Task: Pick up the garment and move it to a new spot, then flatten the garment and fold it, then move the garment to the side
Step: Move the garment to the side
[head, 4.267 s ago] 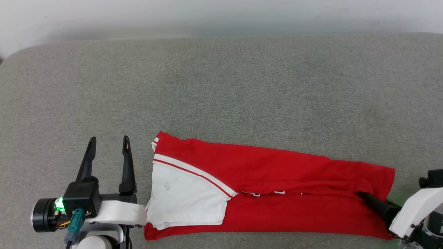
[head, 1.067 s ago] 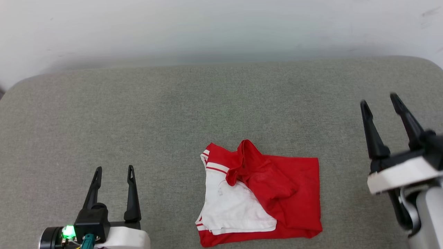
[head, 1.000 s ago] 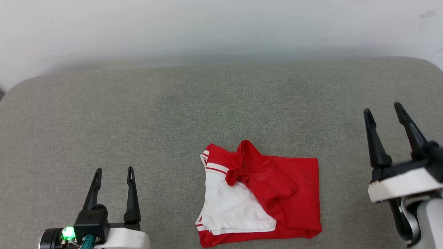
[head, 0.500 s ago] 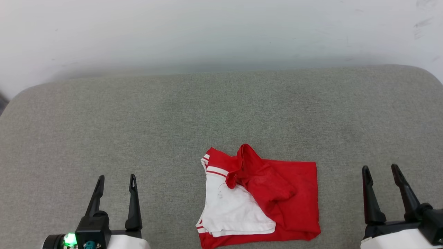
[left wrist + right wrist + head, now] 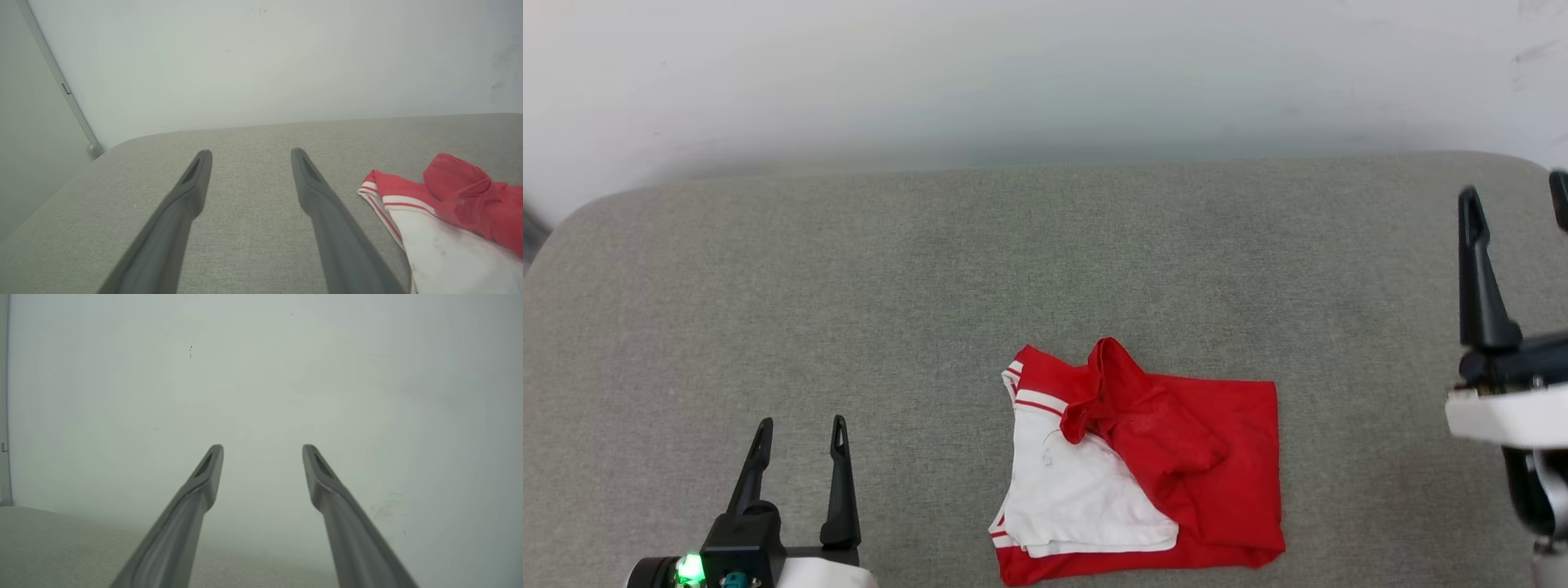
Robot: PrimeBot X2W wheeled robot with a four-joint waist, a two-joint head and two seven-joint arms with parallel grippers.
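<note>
L gripper (image 5: 800, 423) sits at the near-left edge, fingers spread, nothing between them. The garment (image 5: 1160, 465) lies near-centre on the grey cushion (image 5: 1045, 269), folded to a rough square: white sleeve panel (image 5: 1078, 498) on top at its left, a red flap (image 5: 1152, 416) bunched across the middle. R gripper (image 5: 1515, 192) is held up at far right, well apart from the cloth, fingers likewise spread & empty.

Fold is judged done but untidy; the shift to the side is judged next. All layers should be pinched together at an edge, pref. by both grippers at opposite sides, & the stack kept low so the fold isn't shaken open. The flap may be pressed flat first.

In the L wrist view the flap is seen standing up as a ridge, which reads flatter from the head view. The garment's whole outline is given by the head view. In the R wrist view the wall (image 5: 122, 396) is faced.
</note>
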